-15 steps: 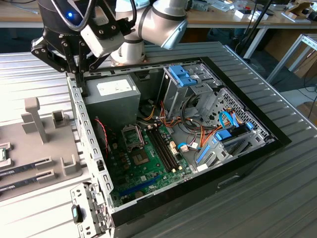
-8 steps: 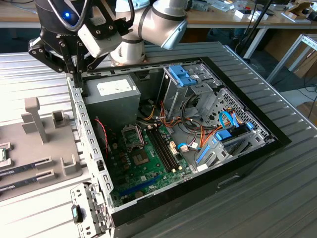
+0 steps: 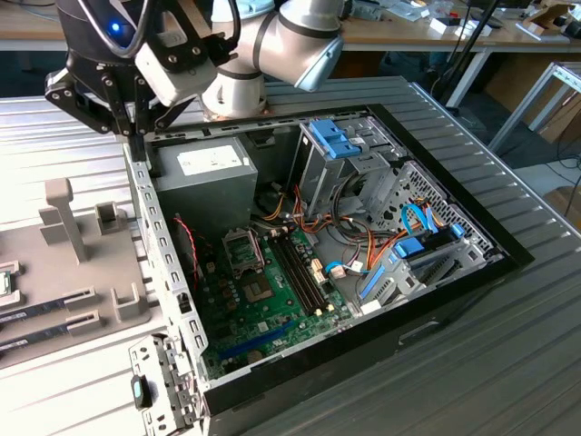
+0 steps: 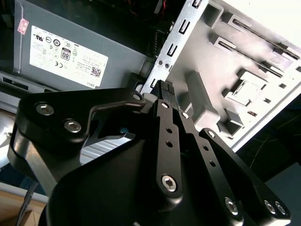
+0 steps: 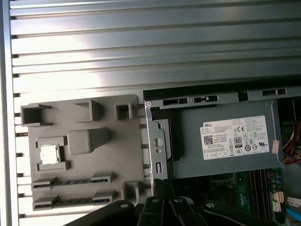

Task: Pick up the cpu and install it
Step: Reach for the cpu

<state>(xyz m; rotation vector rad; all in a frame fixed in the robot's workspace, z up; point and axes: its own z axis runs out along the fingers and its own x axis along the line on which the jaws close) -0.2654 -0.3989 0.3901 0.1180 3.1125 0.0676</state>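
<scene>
The cpu (image 5: 49,154), a small square chip with a silver top, lies in a square recess of the grey holder tray (image 5: 127,155) beside the open computer case (image 3: 168,263). My gripper (image 3: 136,134) hangs over the case's back corner, next to the grey power-supply box (image 3: 204,177), and holds nothing. In both wrist views its black fingers (image 4: 165,94) stand pressed together, tips near the case's metal edge (image 5: 153,155). The motherboard's socket (image 3: 243,248) sits near the middle of the green board (image 3: 263,309).
Two long memory sticks (image 5: 70,181) lie in slots on the tray. Blue drive brackets (image 3: 331,136), orange and blue cables (image 3: 408,241) and a metal drive cage (image 3: 363,177) crowd the case at the exterior view's right. Ribbed metal tabletop (image 3: 472,381) surrounds everything.
</scene>
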